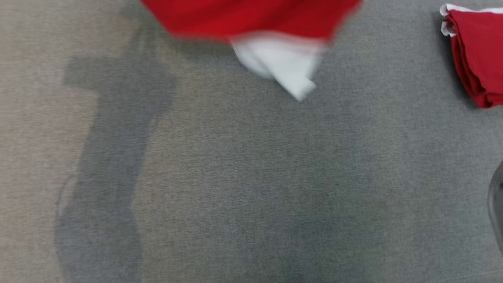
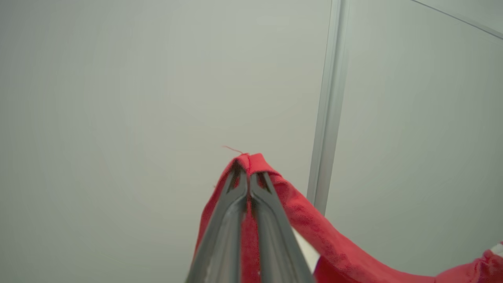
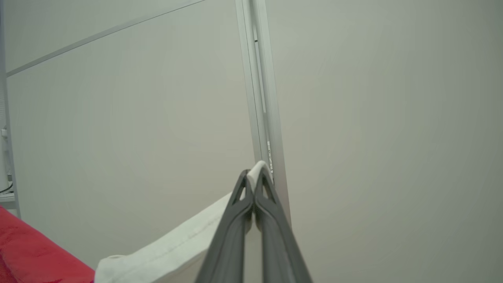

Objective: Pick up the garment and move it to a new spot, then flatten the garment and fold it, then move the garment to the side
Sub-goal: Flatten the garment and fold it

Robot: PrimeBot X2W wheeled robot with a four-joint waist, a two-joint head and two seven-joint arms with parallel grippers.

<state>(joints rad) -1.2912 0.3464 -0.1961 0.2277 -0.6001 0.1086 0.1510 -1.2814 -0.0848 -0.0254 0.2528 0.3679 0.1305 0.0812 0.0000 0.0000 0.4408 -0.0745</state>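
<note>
The garment [image 1: 251, 19] is red with a white part [image 1: 281, 65]; it hangs blurred at the top middle of the head view, above the grey cloth table [image 1: 235, 188]. In the left wrist view my left gripper [image 2: 248, 167] is shut on a red edge of the garment [image 2: 314, 232], held up against a pale wall. In the right wrist view my right gripper [image 3: 255, 177] is shut on a white edge of the garment [image 3: 177, 243], with red cloth [image 3: 31, 251] at the lower left.
A folded red garment with white trim [image 1: 477, 55] lies at the table's far right. A dark curved object [image 1: 497, 204] shows at the right edge. Pale wall panels with metal strips [image 3: 259, 86] stand ahead of both wrists.
</note>
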